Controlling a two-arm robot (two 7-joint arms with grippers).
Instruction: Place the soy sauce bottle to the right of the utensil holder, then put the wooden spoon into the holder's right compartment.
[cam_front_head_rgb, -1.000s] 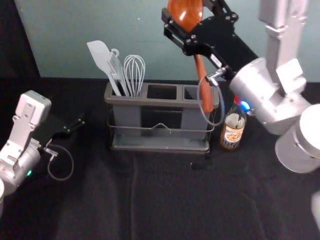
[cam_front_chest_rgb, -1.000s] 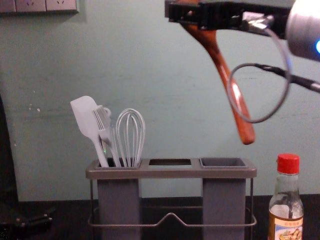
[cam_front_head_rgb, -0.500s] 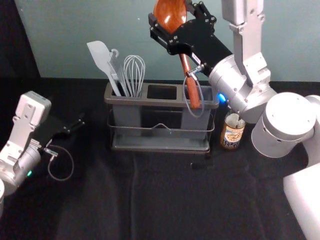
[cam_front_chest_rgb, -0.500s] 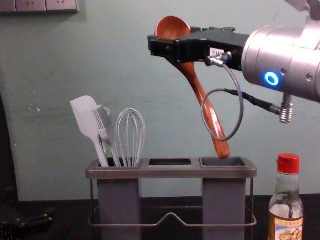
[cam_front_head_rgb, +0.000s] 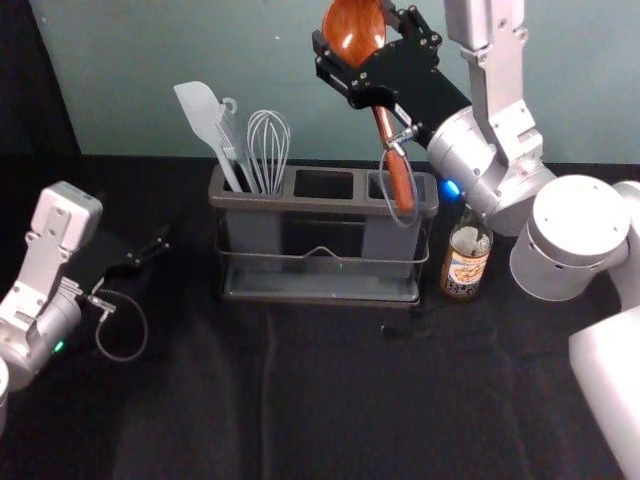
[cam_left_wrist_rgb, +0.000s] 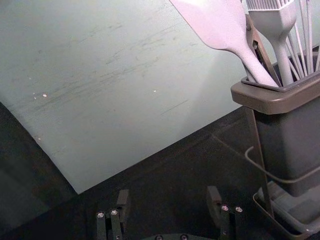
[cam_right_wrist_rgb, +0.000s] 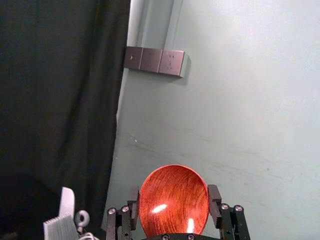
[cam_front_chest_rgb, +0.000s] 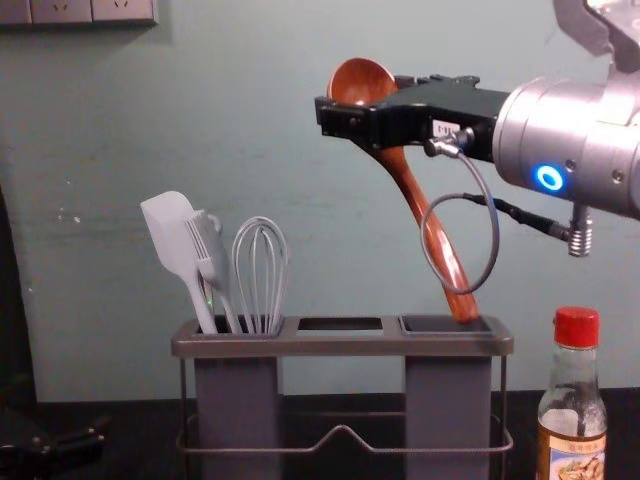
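Observation:
My right gripper (cam_front_head_rgb: 354, 48) is shut on the wooden spoon (cam_front_head_rgb: 396, 175) near its bowl, above the holder's right side. In the right wrist view the spoon's bowl (cam_right_wrist_rgb: 173, 202) sits between the fingers of the right gripper (cam_right_wrist_rgb: 173, 205). The chest view shows the spoon (cam_front_chest_rgb: 440, 245) tilted, its handle tip at the opening of the right compartment (cam_front_chest_rgb: 447, 325) of the utensil holder (cam_front_chest_rgb: 340, 345). The soy sauce bottle (cam_front_head_rgb: 466, 262) stands upright to the holder's right. My left gripper (cam_front_head_rgb: 150, 250) is parked at the left; in its wrist view the left gripper (cam_left_wrist_rgb: 170, 202) is open and empty.
A white spatula (cam_front_chest_rgb: 172, 235), a brush (cam_front_chest_rgb: 212, 258) and a whisk (cam_front_chest_rgb: 261, 270) stand in the holder's left compartment. The right forearm (cam_front_head_rgb: 575, 225) reaches in above and beside the bottle. A wall (cam_front_chest_rgb: 90, 130) rises behind the table.
The right gripper first swung left with the spoon, then moved slightly back right and down. The spoon's handle tip has lowered to the right compartment's opening. The left arm and bottle are unmoved.

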